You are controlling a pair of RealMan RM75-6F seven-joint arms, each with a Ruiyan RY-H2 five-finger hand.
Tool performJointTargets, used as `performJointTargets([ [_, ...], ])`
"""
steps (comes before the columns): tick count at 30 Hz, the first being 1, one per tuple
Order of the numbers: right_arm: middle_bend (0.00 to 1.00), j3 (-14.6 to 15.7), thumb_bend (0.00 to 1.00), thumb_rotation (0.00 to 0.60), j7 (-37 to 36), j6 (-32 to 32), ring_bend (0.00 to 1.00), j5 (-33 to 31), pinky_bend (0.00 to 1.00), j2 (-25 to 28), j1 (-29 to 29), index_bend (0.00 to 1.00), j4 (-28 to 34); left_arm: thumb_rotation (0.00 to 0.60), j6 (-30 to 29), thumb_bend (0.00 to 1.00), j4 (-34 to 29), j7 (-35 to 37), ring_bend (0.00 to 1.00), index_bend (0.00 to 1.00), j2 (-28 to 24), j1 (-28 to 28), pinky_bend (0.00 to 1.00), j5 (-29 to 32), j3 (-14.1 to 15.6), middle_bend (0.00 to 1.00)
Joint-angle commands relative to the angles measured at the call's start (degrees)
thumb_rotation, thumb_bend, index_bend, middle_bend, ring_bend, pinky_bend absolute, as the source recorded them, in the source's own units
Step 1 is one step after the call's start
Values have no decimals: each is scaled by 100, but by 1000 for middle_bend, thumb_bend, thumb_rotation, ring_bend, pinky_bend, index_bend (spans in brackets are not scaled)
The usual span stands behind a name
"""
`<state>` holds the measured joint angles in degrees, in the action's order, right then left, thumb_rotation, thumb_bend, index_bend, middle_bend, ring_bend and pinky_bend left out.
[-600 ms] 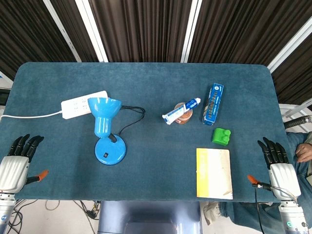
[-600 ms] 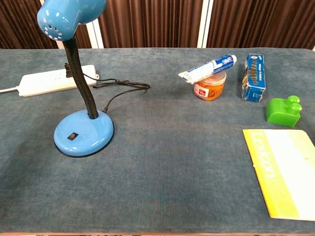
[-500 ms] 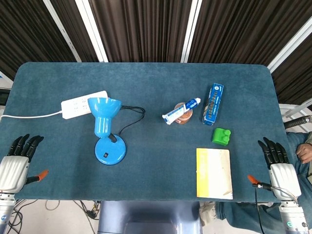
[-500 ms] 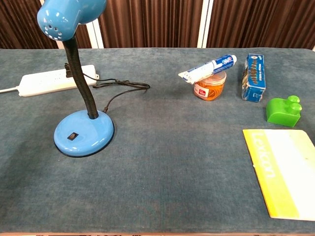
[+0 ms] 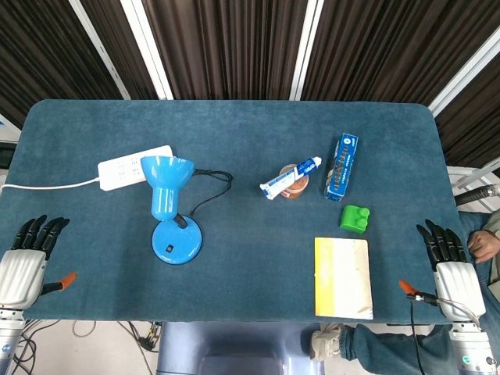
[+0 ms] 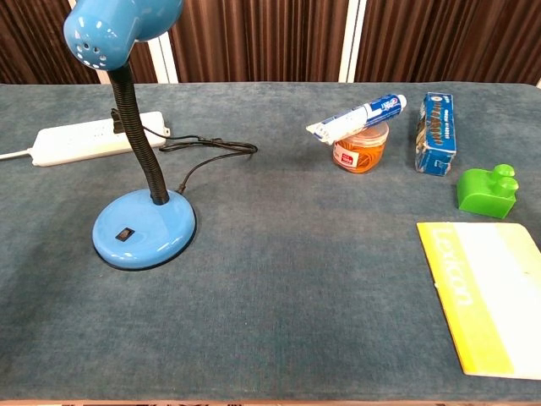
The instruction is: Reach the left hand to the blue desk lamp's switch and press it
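Not much going on since the last frames. The left hand [image 5: 22, 269] sits in the same spot at the near-left table corner, fingers straight and slightly apart, holding nothing. The right hand [image 5: 453, 273] is still near the right edge, fingers also spread and empty.

The blue gooseneck desk lamp [image 5: 168, 207] hasn't budged: it stands left of centre on the teal felt table [image 5: 250, 141], and the small black switch [image 6: 124, 233] on its round base is untouched, well apart from the left hand. Its cord runs back to the white power strip [image 5: 133, 166]. The yellow-and-white booklet [image 5: 342, 277] lies near the right front, same as before.
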<state>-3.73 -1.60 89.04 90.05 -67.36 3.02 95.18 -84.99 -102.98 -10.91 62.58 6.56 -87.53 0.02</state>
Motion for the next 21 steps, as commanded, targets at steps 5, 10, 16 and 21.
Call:
performJointTargets([
  [5,18,-2,103,600,15,-20,38,-33,0,9,1,0,17,600,12,90,-5,-15,0,99,-6,-3,64,7,-11,104],
  [10,18,-1,103,600,23,-32,38,-52,0,13,1,0,31,600,49,111,-2,-45,28,94,-7,2,99,14,-9,126],
  [16,18,-20,103,600,20,-43,38,-125,6,44,-10,0,57,600,177,267,98,-147,388,94,21,113,565,-176,15,375],
  [21,18,-9,102,600,18,-84,38,-132,41,86,0,0,71,600,535,456,325,-85,644,94,48,393,739,-382,9,614],
])
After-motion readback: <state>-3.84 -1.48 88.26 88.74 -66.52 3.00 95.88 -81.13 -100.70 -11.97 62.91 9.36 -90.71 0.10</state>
